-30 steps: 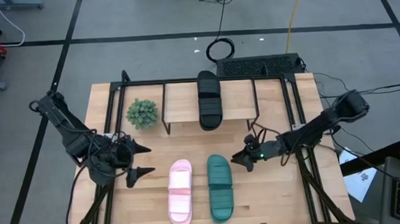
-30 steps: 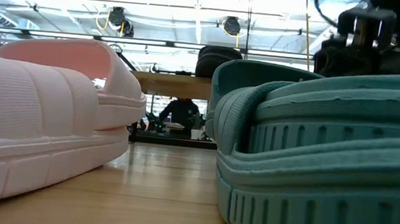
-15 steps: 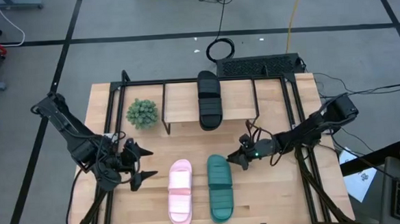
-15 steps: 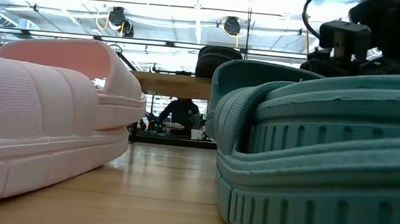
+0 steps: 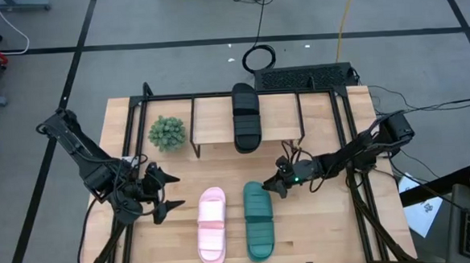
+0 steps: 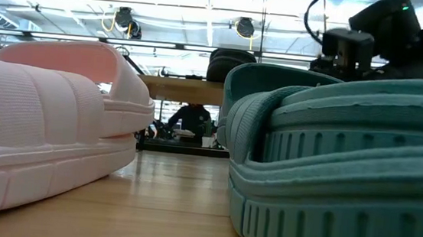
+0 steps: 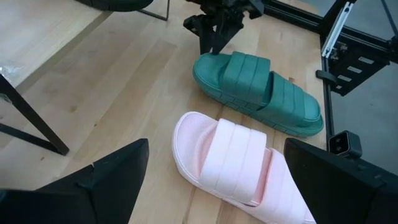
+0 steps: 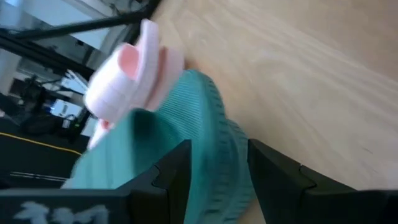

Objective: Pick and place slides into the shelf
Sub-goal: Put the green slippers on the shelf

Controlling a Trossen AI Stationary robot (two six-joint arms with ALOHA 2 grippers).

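The black slide (image 5: 246, 116) lies sole down on the light-wood shelf (image 5: 212, 121) at the table's far side. The pale pink slide (image 5: 212, 226) and the teal slide (image 5: 260, 223) lie side by side on the tabletop, soles down. My right gripper (image 5: 267, 186) is open and low at the teal slide's far end (image 7: 208, 62), its fingers (image 8: 171, 174) on either side of that end's rim (image 8: 211, 134). My left gripper (image 5: 176, 191) is open, left of the pink slide (image 7: 239, 158) and above the table. My right gripper comes at the teal slide's far end (image 8: 214, 143) slanting down from the table's right and far side, with one finger on each side of the rim. I cannot tell whether the fingers touch it. The slide lies flat on the table.
A small potted plant (image 5: 166, 133) stands left of the shelf. Black frame rails (image 5: 352, 141) run along the table's left and right sides. Bare wood lies between the shelf and the two slides. People and equipment show in the room beyond the table in the low view.
My right gripper has moved toward the table's left, from right of the teal slide up to its far end. The slides have stayed where they were.
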